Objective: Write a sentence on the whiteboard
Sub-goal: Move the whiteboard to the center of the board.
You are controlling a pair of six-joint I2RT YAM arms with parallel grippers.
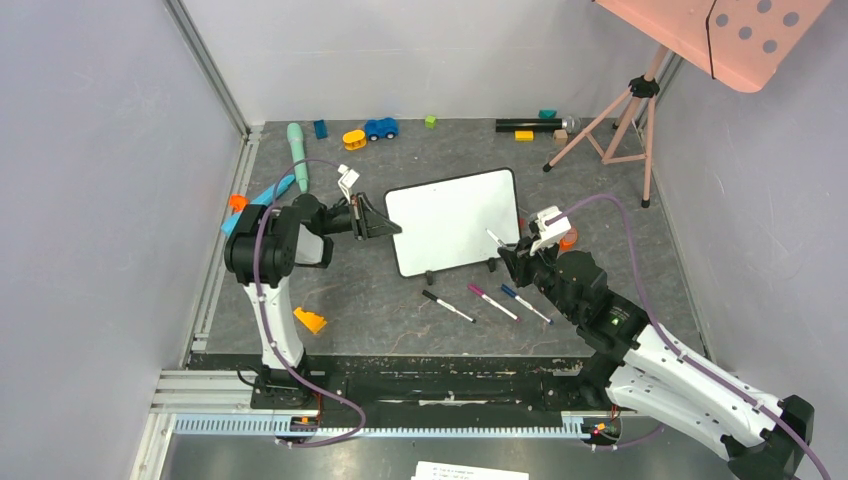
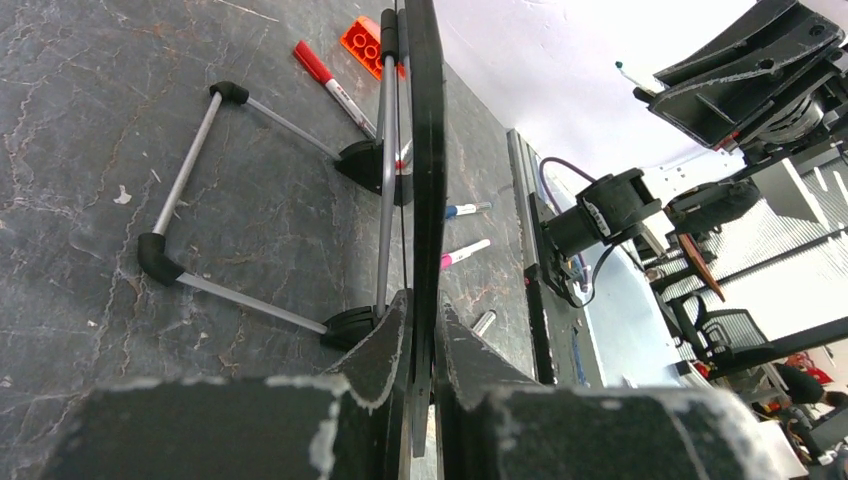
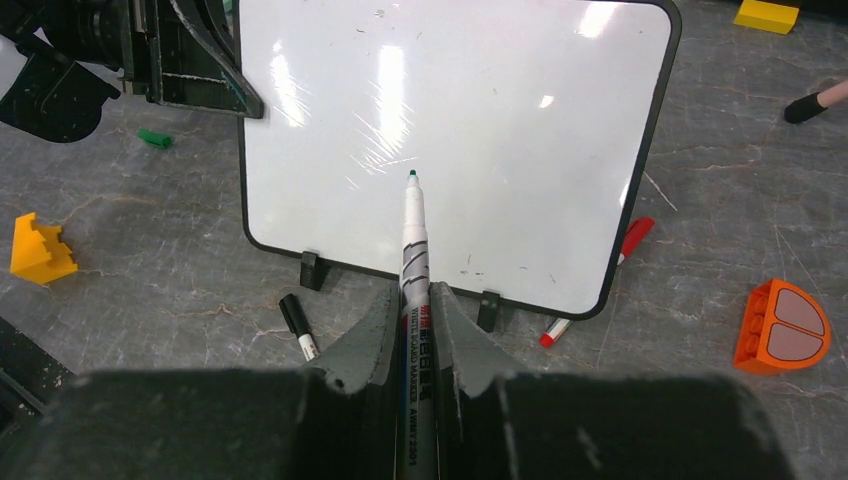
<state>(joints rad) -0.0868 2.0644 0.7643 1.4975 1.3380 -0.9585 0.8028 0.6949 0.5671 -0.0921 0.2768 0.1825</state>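
At the far left of the counter [image 1: 400,325], a yellow block [image 1: 310,320] lies near my left arm's base; the right wrist view shows it whole near the frame edge.

My left fingers [image 1: 372,222] [image 2: 400,340] are closed on the left edge of the whiteboard [image 1: 455,220] [image 2: 425,150] [image 3: 450,130]. From my left wrist I see the board only edge-on, as a thin black frame running up between the two fingers, so its face is hidden there. Behind it shows the wire stand [image 2: 190,160] and a red marker [image 2: 335,85], which from the right wrist is mostly covered by the board's corner.

The whiteboard stands tilted on its small black feet near the middle of the counter. Its white face carries glare streaks and a few faint specks too small to read.

In front of it lie three loose markers, apart from each other: black [image 1: 447,306], pink [image 1: 493,302] and blue [image 1: 525,304]. Only the black one's cap end shows from my right wrist.

My right fingers [image 1: 522,252] [image 3: 437,330] are clamped on a marker [image 1: 497,238] [image 3: 413,240] with a dark green tip, pointing at the board's lower middle. I cannot tell whether the tip touches the surface.

Just right of that is an orange piece [image 1: 568,240] [image 3: 785,328]. Farther right, a tripod [image 1: 620,120] carries a pink dotted panel [image 1: 730,35], cut off at the top.
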